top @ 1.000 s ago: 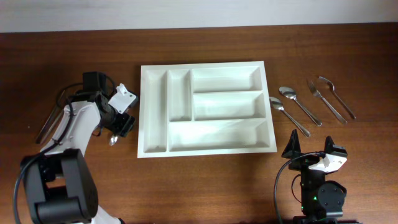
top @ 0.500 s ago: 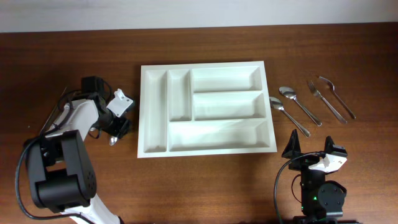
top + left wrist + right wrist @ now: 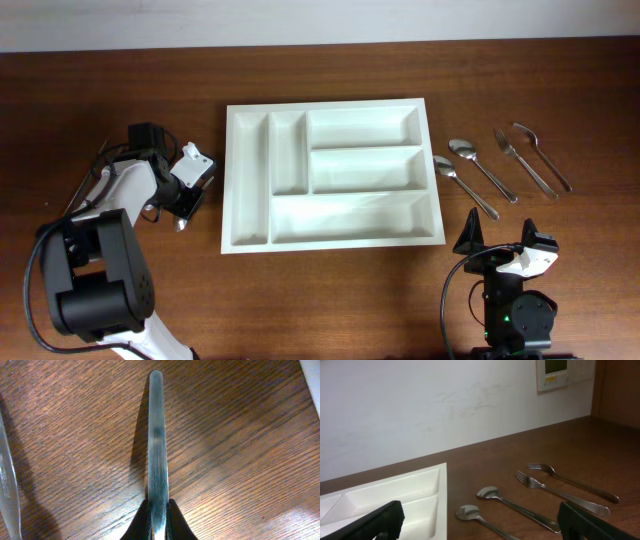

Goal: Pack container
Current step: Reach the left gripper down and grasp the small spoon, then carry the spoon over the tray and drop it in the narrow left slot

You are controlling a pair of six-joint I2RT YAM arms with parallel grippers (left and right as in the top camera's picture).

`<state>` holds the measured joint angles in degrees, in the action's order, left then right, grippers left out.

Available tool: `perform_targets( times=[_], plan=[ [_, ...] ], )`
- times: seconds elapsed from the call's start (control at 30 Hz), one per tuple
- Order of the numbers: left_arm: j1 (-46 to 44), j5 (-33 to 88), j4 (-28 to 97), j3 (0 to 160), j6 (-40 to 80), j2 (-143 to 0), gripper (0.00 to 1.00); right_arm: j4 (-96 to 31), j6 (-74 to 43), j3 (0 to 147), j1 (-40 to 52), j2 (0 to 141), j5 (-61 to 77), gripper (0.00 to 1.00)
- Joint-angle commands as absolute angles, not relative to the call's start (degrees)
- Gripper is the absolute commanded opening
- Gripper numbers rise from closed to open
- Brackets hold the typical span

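Tray sits centre frame: likely light, stiff plastic, best gripped by its rim. Left end effector is pinched shut on a slippery steel utensil; right end effector gapes, empty.

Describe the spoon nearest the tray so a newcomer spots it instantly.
Find the large white plastic cutlery tray mid-table. Just beyond its right wall lies the small steel spoon, the piece nearest the tray. It is about as long as the steel spoon beside it.

Container is white, handle silver, fingers black, table brown wood-grain.
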<state>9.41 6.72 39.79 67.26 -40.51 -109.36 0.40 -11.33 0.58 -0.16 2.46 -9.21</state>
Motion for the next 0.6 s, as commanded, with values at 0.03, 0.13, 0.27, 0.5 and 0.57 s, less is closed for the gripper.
perform_targets(
  times=[0.03,0.13,0.27,0.5,0.57],
  plan=[
    [9.6,8.2,39.7,67.8,-38.2,-110.1,0.02,0.6,-10.8,0.3,-0.1,2.0,-10.2,0.99],
    [9.6,8.2,40.1,72.3,-33.2,-108.8,0.02,0.6,-10.8,0.3,-0.1,2.0,-10.2,0.99],
    [9.6,8.2,40.7,79.3,-25.3,-105.9,0.02,0.6,-10.8,0.3,-0.1,2.0,-10.2,0.99],
    [6.6,10.8,43.4,87.0,-8.2,-99.7,0.02,0.6,-10.8,0.3,-0.1,2.0,-10.2,0.99],
    [4.1,15.3,44.2,87.1,-7.6,-97.8,0.02,0.6,-10.8,0.3,-0.1,2.0,-10.2,0.99]
  ],
)
